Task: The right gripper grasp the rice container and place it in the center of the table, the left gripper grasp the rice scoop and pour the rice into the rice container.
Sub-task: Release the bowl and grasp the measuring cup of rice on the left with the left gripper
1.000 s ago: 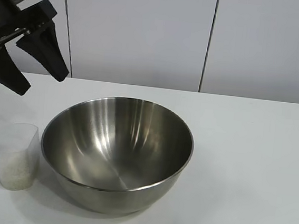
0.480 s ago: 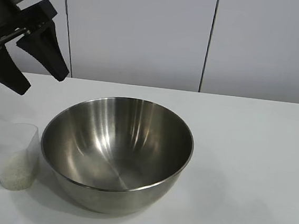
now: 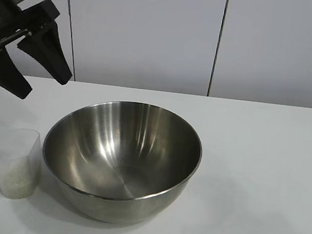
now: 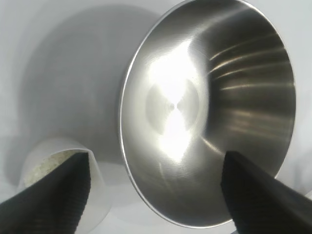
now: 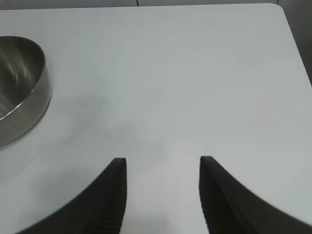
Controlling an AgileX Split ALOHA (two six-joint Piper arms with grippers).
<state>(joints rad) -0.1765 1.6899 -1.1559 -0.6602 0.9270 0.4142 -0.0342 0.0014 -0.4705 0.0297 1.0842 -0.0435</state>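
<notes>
White table [image 3: 262,160] holds a shiny steel rice container [image 3: 121,160] — both grippers' jaws apart, empty.

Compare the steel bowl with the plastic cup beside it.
The steel bowl is wide, shiny and opaque; the plastic cup is far smaller, narrow and translucent. The bowl is empty inside, while the cup holds rice in its lower part. Both stand upright on the white table, side by side, with no gripper holding either.
</notes>
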